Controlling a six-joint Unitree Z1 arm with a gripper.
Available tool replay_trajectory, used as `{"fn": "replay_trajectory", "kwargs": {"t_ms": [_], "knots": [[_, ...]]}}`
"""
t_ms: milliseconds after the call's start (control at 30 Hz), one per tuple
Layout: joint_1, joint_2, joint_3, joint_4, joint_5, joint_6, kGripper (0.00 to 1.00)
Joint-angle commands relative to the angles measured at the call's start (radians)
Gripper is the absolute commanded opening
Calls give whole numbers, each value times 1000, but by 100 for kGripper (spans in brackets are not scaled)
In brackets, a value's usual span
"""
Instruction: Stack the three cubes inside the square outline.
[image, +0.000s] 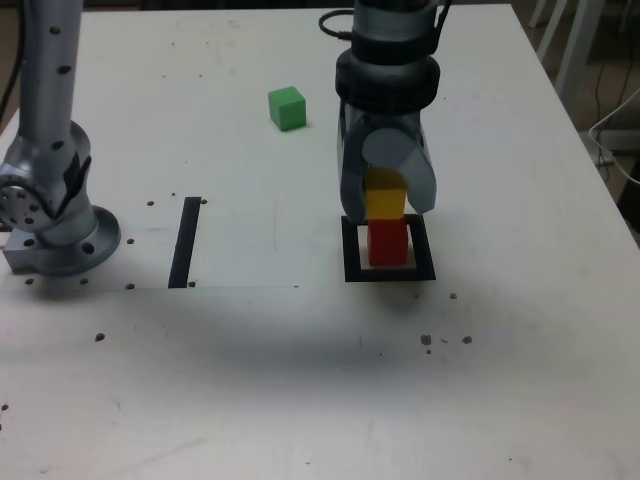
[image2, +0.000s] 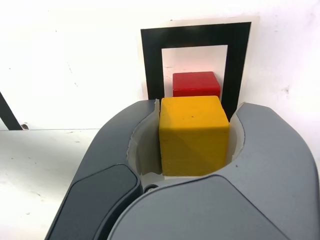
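Red cube sits inside the square outline, yellow cube just above it, green cube well apart.

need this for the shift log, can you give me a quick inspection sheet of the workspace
surface: white table, small dark specks.
job's things: red cube inside the square outline; yellow cube above it in the hand; green cube apart, farther back.
clutter: black strip.
grippers: hand shut on the yellow cube.
cables: black cable by the arm; a cable at the exterior view's right edge.
surroundings: arm base; pale furniture legs beyond the table.
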Motion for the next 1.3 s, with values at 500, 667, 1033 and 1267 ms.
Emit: {"fn": "replay_trajectory", "kwargs": {"t_ms": [500,667,1033,1267], "knots": [[-19,23,17,-24,21,-39,20],[-19,23,27,-27,20,-43,22],[-19,24,31,-28,14,-43,31],[-19,24,34,-32,8,-42,37]]}}
